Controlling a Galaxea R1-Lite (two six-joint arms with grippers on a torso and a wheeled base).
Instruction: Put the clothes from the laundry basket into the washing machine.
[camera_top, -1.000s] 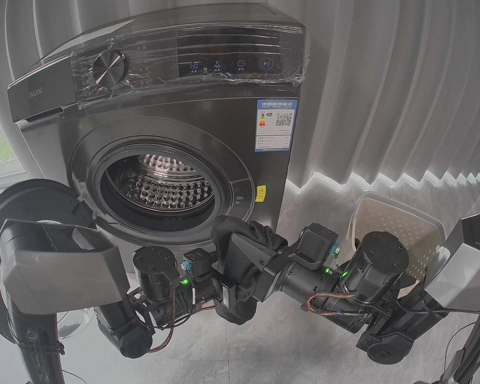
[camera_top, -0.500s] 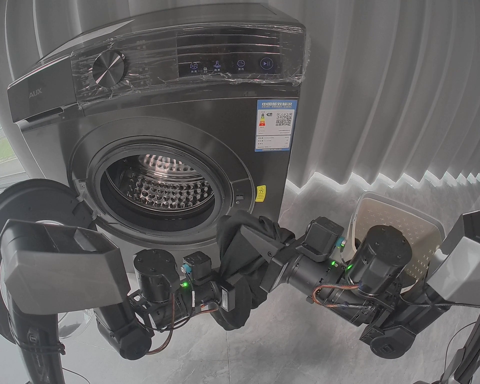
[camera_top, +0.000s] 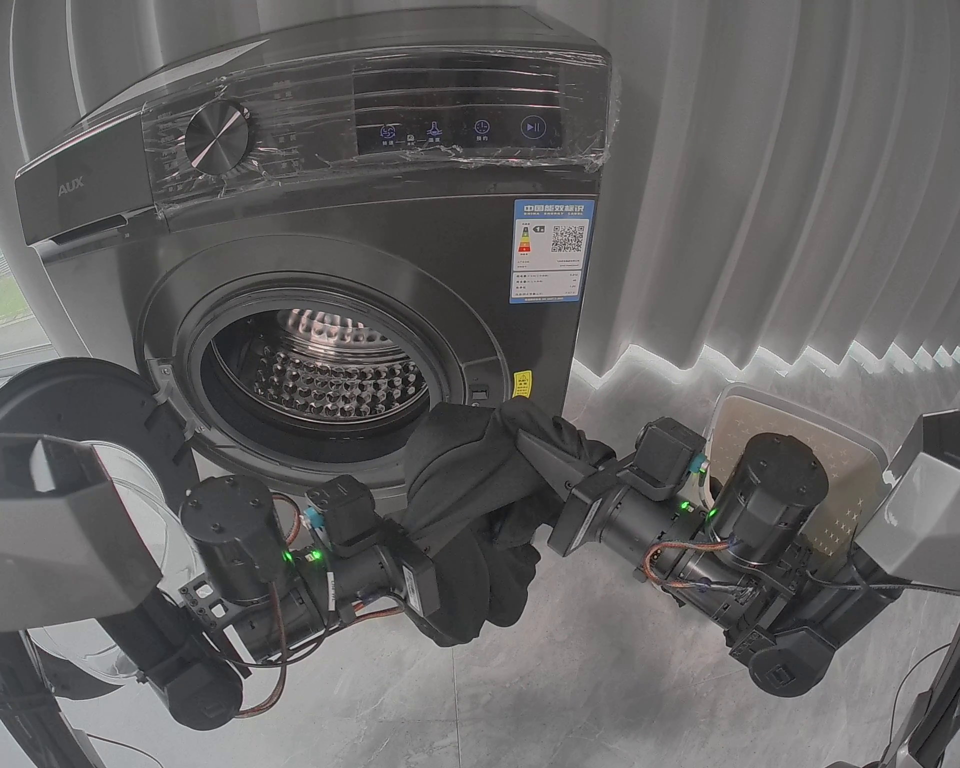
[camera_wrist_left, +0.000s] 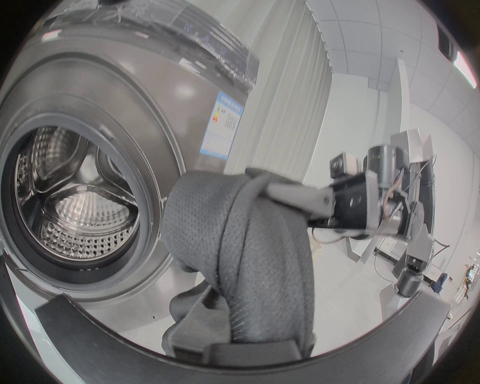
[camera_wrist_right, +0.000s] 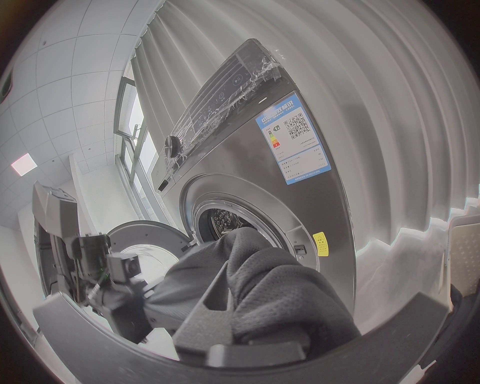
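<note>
Mid-transfer at the washer (camera_top: 400, 230): dark garment (camera_top: 470, 490) carried off the floor (camera_top: 600, 650) by both arms, bunched in front of the lower right rim of the round opening, not yet inside the drum (camera_top: 330, 385). Left claw (camera_wrist_left: 235, 337) pinched on the lower part, cloth draped over it and hanging below. Right claw (camera_top: 528, 450) clamped on the top fold, on the basket (camera_top: 800, 430) side. Basket on floor to the right of washer, near curtain (camera_top: 780, 180); contents hidden behind right arm.

Step in hand, by the look: carry & feed, w/ pick done and drop not yet. Next up, likely: open right claw, lift bundle over lower rim w/ left, push well into drum, then open left claw & back out w/o dragging cloth along. Probably left claw leading.

Room for moving: opening wide & unobstructed, no clothes seen in visible part of drum. Door (camera_top: 80, 400) swung open at washer's left, close beside left arm, so little slack on that side. Hanging tail of garment below rim level: risk of snagging on rim or seal, or trailing outside after release. Bare floor btwn washer & basket, enough for backing off to the right.
</note>
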